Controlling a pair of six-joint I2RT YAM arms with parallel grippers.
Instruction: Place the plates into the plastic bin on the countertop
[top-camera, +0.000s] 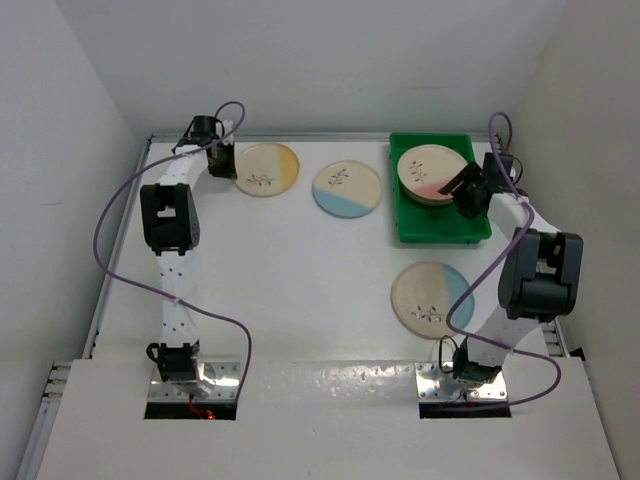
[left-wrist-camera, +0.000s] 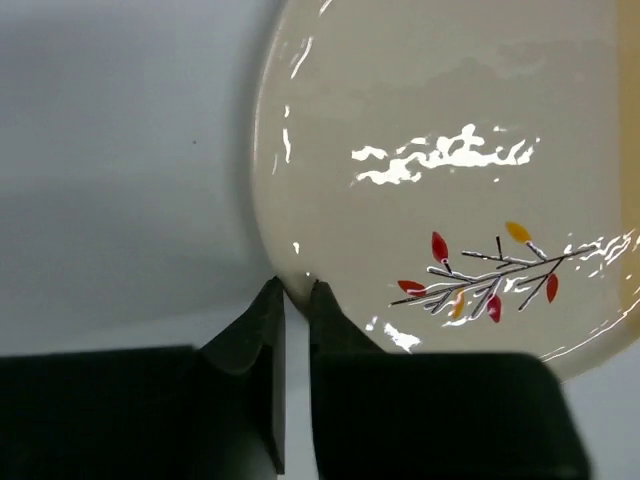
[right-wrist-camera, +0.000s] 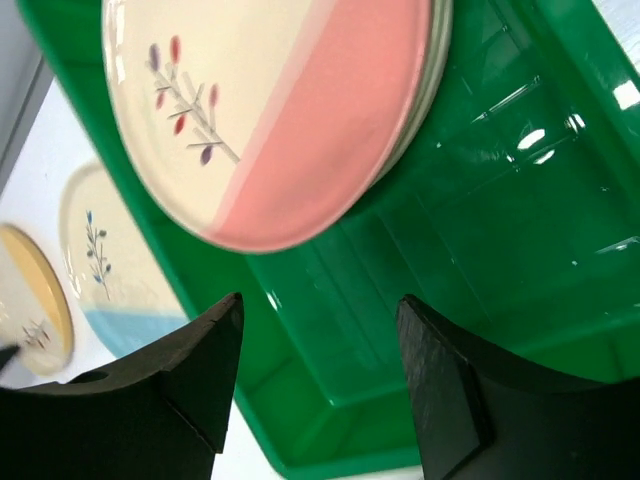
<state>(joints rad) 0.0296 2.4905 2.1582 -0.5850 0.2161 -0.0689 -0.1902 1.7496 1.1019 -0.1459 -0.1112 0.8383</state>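
Observation:
A cream plate with a yellow segment (top-camera: 266, 169) lies at the back left of the white countertop (top-camera: 300, 270). My left gripper (top-camera: 228, 160) is at its left edge. In the left wrist view the fingertips (left-wrist-camera: 270, 295) pinch the rim of this plate (left-wrist-camera: 440, 150). The green plastic bin (top-camera: 440, 228) stands at the back right and holds a stack topped by a pink-segment plate (top-camera: 432, 175). My right gripper (top-camera: 462, 190) hangs open and empty over the bin (right-wrist-camera: 520, 200), just beside the pink plate (right-wrist-camera: 290, 110).
A blue-segment plate (top-camera: 347, 188) lies between the yellow plate and the bin. Another blue-segment plate (top-camera: 432, 298) lies in front of the bin, near my right arm. White walls close in the countertop at the back and on both sides.

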